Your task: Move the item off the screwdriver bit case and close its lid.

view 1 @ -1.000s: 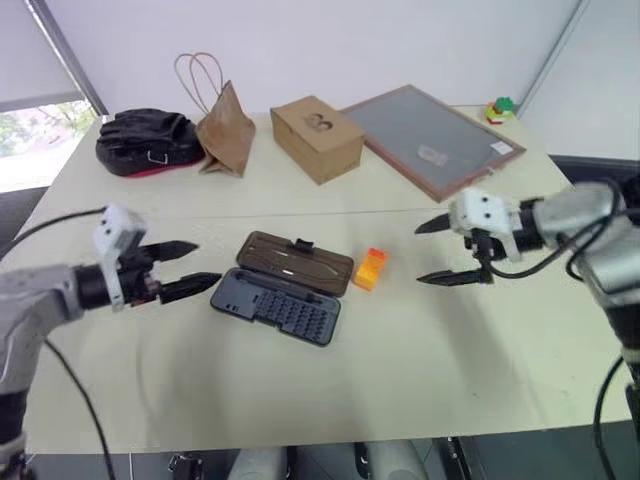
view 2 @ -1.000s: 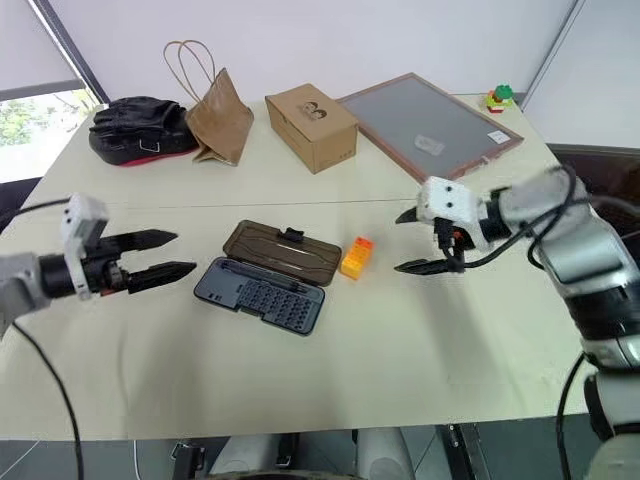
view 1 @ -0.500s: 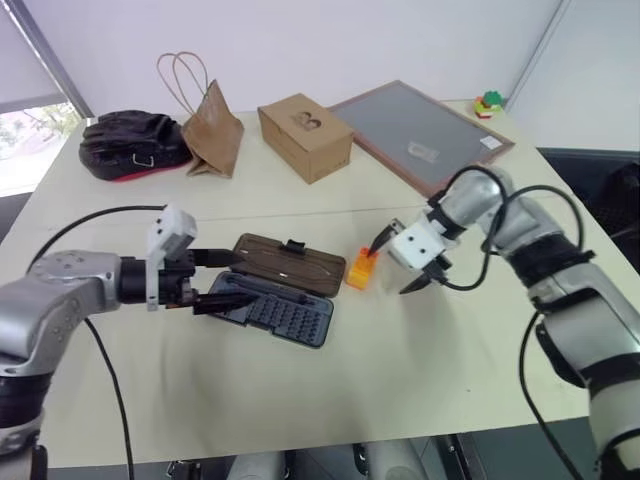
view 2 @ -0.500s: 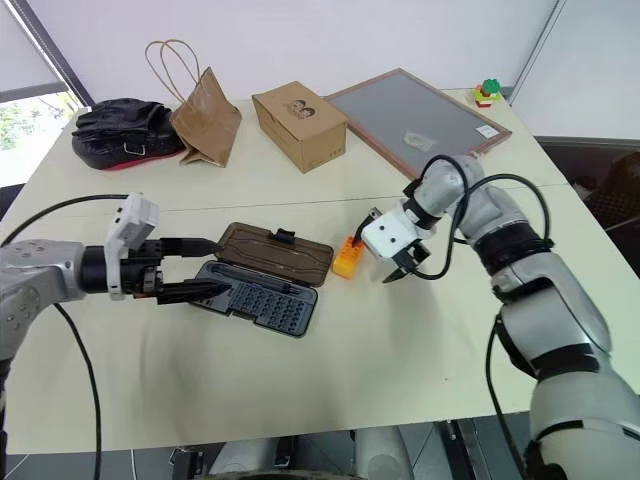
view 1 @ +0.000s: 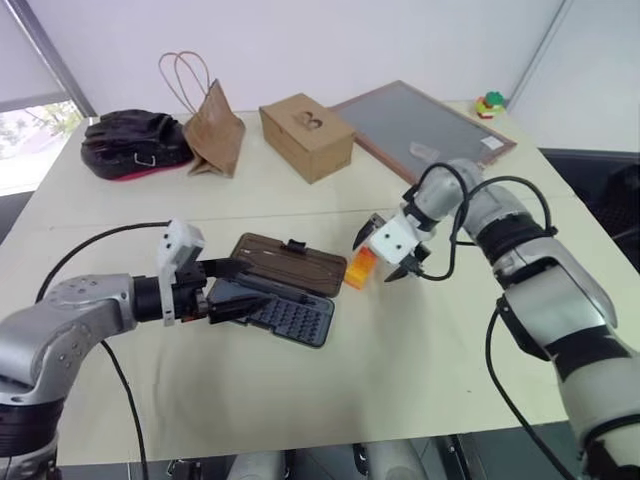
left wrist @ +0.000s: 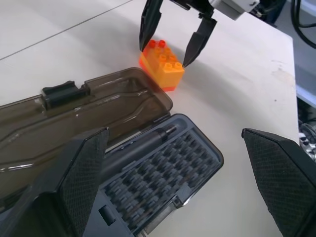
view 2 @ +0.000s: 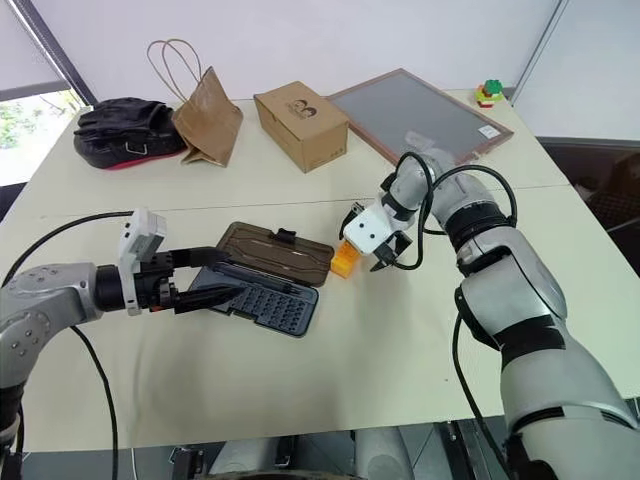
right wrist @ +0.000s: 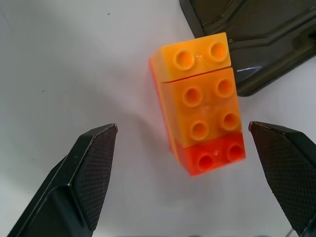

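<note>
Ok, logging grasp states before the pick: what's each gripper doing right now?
Left gripper: open, holding nothing, over the case.
Right gripper: open, straddling the brick, not gripping it.

My arms are cased in rounded silver-grey shells, broken by black bands at the joints. Each wrist ends in a small white boxy housing; the one on my left sits just beside the screwdriver bit case (view 1: 275, 291). A thin black cable loops loosely from each wrist back along the forearm, and the right arm carries further black cable lower down. My left gripper (view 1: 243, 288) and right gripper (view 2: 366, 240) each bear two black fingers, tapering to points. Up close, the fingers (right wrist: 91, 173) show flat faceted sides and a finely cross-hatched inner face.
</note>
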